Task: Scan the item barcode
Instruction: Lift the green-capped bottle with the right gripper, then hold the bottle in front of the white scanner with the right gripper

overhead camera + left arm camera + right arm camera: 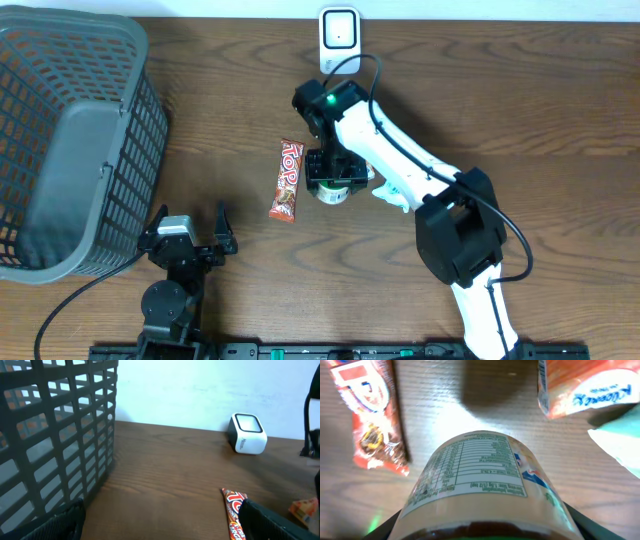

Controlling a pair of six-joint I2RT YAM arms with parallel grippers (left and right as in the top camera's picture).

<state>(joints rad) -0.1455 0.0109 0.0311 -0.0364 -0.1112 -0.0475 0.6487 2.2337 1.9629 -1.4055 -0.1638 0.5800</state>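
My right gripper point(333, 182) is shut on a jar point(480, 475) with a pale label and dark contents. In the right wrist view the jar fills the gap between the black fingers point(385, 527), and its nutrition table faces the camera. No barcode shows. From overhead the jar point(336, 194) sits under the gripper at mid-table. The white scanner point(340, 40) stands at the far edge, beyond the gripper; in the left wrist view the scanner point(247, 433) is at upper right. My left gripper point(192, 222) rests near the front left, open with nothing in it point(160, 522).
A red candy bar point(287, 180) lies just left of the jar. An orange tissue packet point(585, 385) and a teal item point(620, 445) lie to its right. A grey plastic basket point(70, 130) fills the far left.
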